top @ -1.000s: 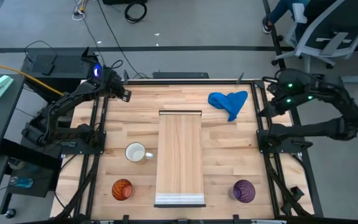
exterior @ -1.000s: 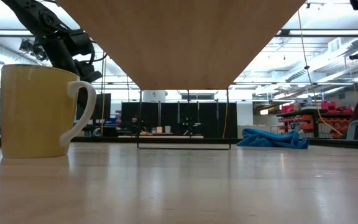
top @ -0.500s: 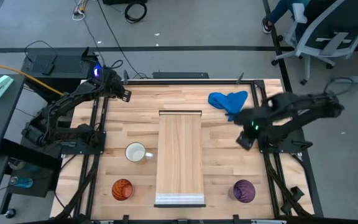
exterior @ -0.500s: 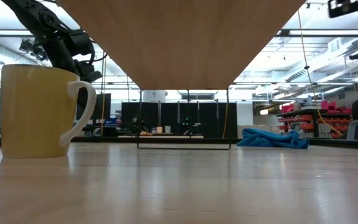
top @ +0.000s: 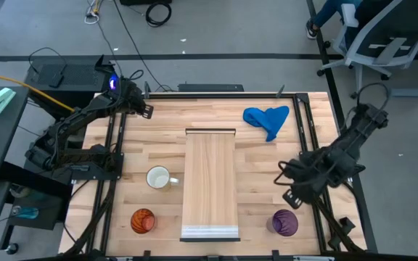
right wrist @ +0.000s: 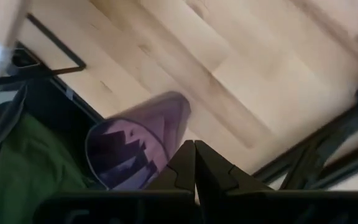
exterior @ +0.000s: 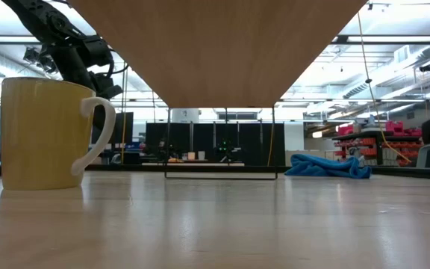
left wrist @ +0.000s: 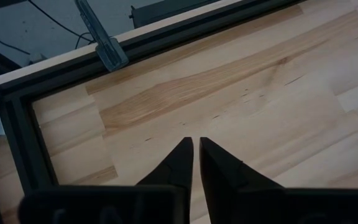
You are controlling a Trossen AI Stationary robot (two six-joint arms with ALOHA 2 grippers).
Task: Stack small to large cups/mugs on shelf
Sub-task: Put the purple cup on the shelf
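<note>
The purple ribbed cup (top: 284, 222) stands on its base on the tabletop near the front right; it also shows in the right wrist view (right wrist: 135, 140). My right gripper (top: 290, 196) is shut and empty, just beyond the cup toward the far side; its fingertips (right wrist: 194, 146) are well above the cup's height. The white mug (top: 158, 177) stands left of the shelf (top: 210, 185) and looms at the left of the low view (exterior: 43, 134). The orange ribbed cup (top: 143, 220) stands at the front left. My left gripper (top: 147, 110) waits shut (left wrist: 194, 144) at the far left corner.
A blue cloth (top: 267, 118) lies crumpled at the far right of the table and shows in the low view (exterior: 327, 166). The shelf's underside (exterior: 222, 45) spans the top of the low view. Black frame rails run along the table's left and right sides (top: 316, 156).
My right arm has swung from the table's far right corner toward the near edge, passing beside the blue cloth, and its gripper now hangs high near the purple cup. The cups, the mug and the shelf have stayed where they were.
</note>
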